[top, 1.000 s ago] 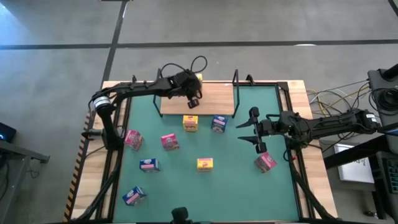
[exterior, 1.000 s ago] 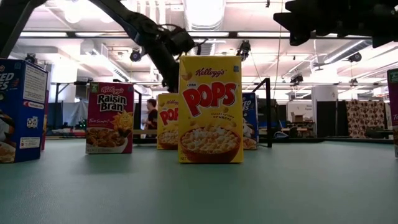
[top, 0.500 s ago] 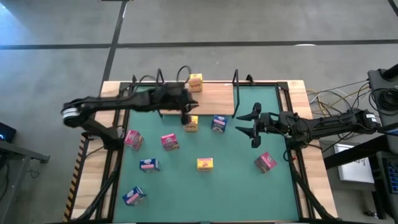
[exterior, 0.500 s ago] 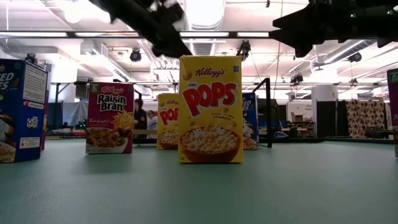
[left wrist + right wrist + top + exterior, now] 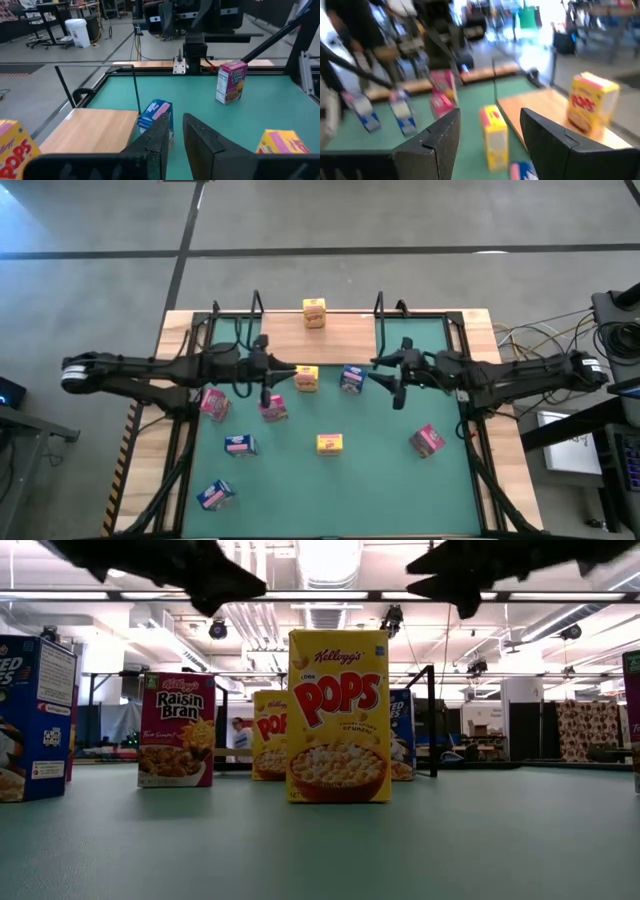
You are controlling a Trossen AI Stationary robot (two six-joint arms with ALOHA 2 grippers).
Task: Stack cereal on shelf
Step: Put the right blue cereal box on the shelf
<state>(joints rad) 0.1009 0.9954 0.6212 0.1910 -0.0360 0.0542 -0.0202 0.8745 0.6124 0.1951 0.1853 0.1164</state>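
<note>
The shelf, a light-wood board with black wire brackets at both ends, lies at the mat's far edge. One yellow cereal box stands on its far part. The other boxes stand on the green mat: a yellow one, a blue one, two pink ones, a blue one, a yellow one, a pink one and a blue one. My left gripper hovers left of the yellow box near the shelf, fingers narrowly open. My right gripper hovers right of the blue box, about half open.
The shelf's upright wire brackets stand at its two ends. A black frame rail runs round the mat. Both arms reach in over the mat's far half, above the boxes. Bare mat lies between the near boxes.
My left gripper has left the yellow box standing on the shelf and drawn back toward the table's left and near side, out over the mat. My right gripper has moved toward the far edge and left, closer to the blue box by the shelf.
</note>
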